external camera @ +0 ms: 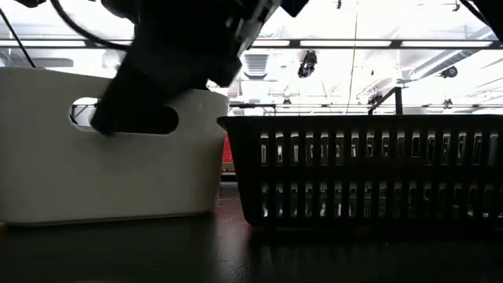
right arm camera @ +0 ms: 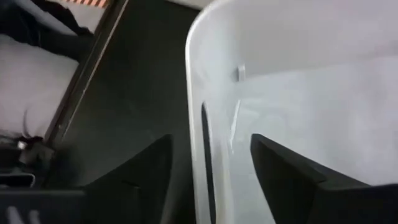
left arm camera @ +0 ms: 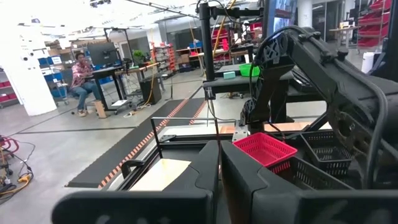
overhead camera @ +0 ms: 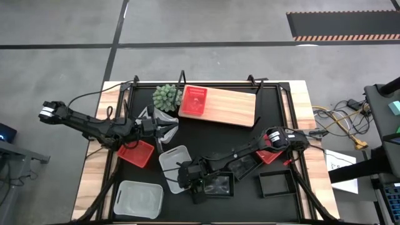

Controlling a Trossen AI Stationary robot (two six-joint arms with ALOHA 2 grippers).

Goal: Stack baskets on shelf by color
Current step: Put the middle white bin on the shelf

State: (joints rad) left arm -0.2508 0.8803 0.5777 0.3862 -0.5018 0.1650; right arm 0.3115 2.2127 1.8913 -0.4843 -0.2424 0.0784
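A red basket (overhead camera: pixel 194 101) sits on the left end of the wooden shelf (overhead camera: pixel 231 107). A white basket (overhead camera: pixel 174 159) stands on the black mat near the middle. My right gripper (right arm camera: pixel 211 171) is open over the short end wall of this basket (external camera: pixel 110 157), beside its handle slot (right arm camera: pixel 204 146). One finger stands outside the wall and one inside. My left gripper (overhead camera: pixel 167 130) is shut, holds nothing and hovers level left of centre. A second white basket (overhead camera: pixel 137 199), two more red ones (overhead camera: pixel 136 152) (overhead camera: pixel 270 155) and black baskets (overhead camera: pixel 219 185) (overhead camera: pixel 275 183) lie around.
A green spiky plant (overhead camera: pixel 166 97) stands beside the shelf's left end. A black basket (external camera: pixel 369 169) sits close to the right of the white one, under my right arm (overhead camera: pixel 250 150). Thin black rails (overhead camera: pixel 187 82) frame the mat. Cables lie off the table's right side (overhead camera: pixel 340 115).
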